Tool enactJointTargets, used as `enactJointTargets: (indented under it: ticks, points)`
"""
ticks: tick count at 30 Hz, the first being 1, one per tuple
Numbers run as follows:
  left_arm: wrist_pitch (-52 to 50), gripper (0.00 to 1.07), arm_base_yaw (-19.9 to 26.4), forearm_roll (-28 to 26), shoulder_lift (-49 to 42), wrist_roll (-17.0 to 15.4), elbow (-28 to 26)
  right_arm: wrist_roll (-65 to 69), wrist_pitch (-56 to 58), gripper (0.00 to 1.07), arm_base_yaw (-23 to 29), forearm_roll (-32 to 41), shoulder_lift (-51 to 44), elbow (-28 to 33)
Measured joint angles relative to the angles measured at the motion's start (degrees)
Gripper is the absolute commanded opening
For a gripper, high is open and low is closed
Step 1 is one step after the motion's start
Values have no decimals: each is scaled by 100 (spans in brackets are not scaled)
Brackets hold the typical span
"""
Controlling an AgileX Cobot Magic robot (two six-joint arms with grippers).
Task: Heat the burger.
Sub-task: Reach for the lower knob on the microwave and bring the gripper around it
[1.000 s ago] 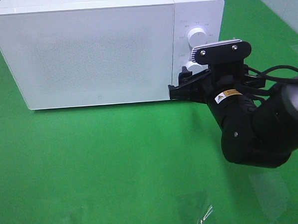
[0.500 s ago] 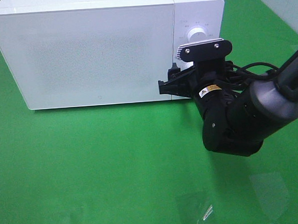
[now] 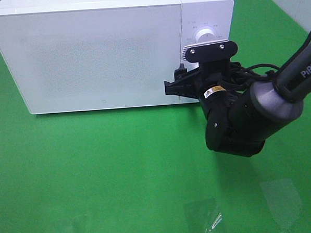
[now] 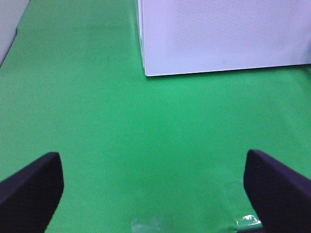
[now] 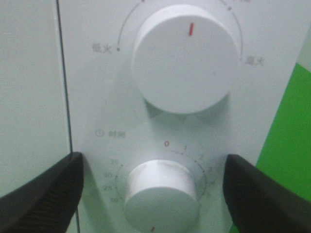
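I am holding the right gripper (image 3: 175,84) up against the microwave's (image 3: 105,56) control panel. Its jaws are spread wide on either side of the lower timer knob (image 5: 160,194), so that closing them would pinch it for a turn; nothing is being gripped yet. The burger is showing in no view; with the door (image 3: 89,52) shut, I am guessing it is sitting inside. I am parking the left gripper (image 4: 154,191), jaws likewise apart and empty, low over the green mat (image 4: 121,121), out of the way.
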Motion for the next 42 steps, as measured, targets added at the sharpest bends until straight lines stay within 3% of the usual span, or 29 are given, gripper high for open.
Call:
enactJointTargets:
  ticks: [11, 19, 21, 22, 23, 24, 25, 26, 27, 28, 29, 30, 42]
  points:
    - [0, 93, 0, 0, 0, 0, 0, -23, 11, 75, 6, 17, 23, -6]
    - [0, 93, 0, 0, 0, 0, 0, -23, 17, 67, 6, 17, 23, 0]
    - [-6, 93, 0, 0, 0, 0, 0, -23, 40, 51, 6, 17, 23, 0]
    - [-6, 93, 0, 0, 0, 0, 0, -23, 40, 51, 6, 17, 23, 0]
    - [-6, 93, 0, 0, 0, 0, 0, -23, 46, 40, 6, 17, 23, 0]
    - [-6, 93, 0, 0, 0, 0, 0, -23, 46, 40, 6, 17, 23, 0]
    - [-6, 93, 0, 0, 0, 0, 0, -23, 46, 26, 6, 80, 23, 0]
    - [-6, 93, 0, 0, 0, 0, 0, -23, 46, 26, 6, 80, 23, 0]
    - [-6, 93, 0, 0, 0, 0, 0, -23, 46, 16, 0, 80, 23, 0]
    - [-6, 93, 0, 0, 0, 0, 0, -23, 46, 16, 0, 80, 23, 0]
    - [-6, 93, 0, 0, 0, 0, 0, -23, 46, 5, 0, 69, 23, 0]
    - [-6, 93, 0, 0, 0, 0, 0, -23, 46, 2, 0, 63, 23, 0]
    - [-6, 93, 0, 0, 0, 0, 0, 109, 46, 0, -6, 11, 23, 11]
